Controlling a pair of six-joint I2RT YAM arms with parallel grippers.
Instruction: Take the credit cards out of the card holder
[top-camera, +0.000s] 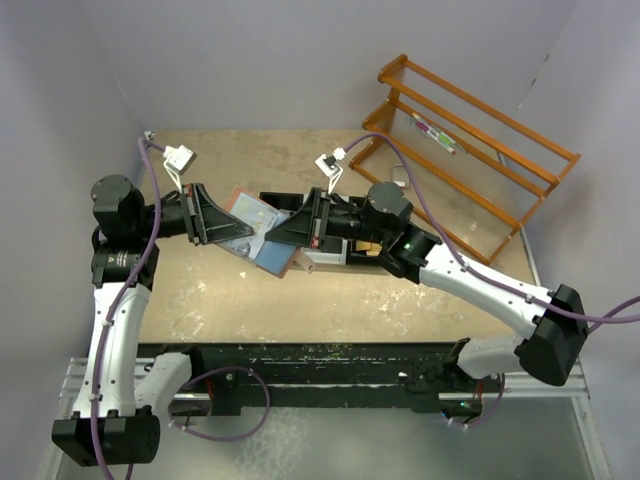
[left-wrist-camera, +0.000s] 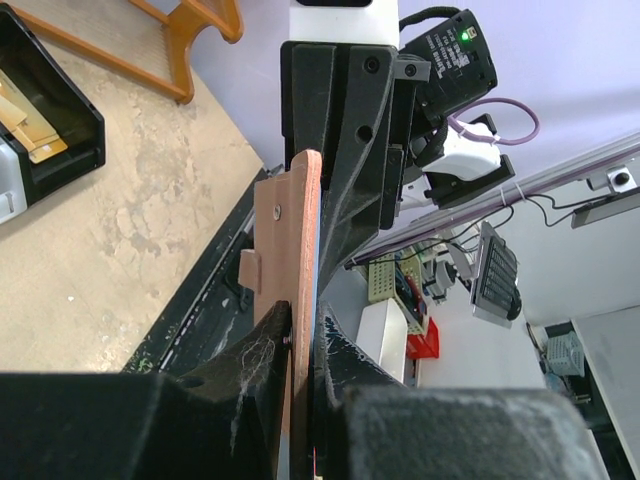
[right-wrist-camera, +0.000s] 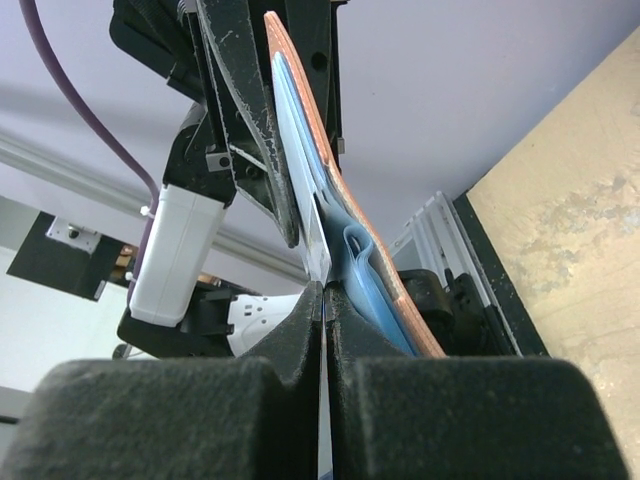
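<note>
Both my grippers meet above the middle of the desk (top-camera: 300, 310), toward its far edge. My left gripper (left-wrist-camera: 300, 345) is clamped on the edge of the card holder (left-wrist-camera: 298, 250), which is held roughly flat, clear of the surface. My right gripper (right-wrist-camera: 323, 300) is pinched narrow on a pale credit card (right-wrist-camera: 300, 170) lying against the holder's blue lining. A black tray (left-wrist-camera: 70, 150) lies beneath my right wrist, and a wooden rack (top-camera: 470, 150) stands at the far right corner.
</note>
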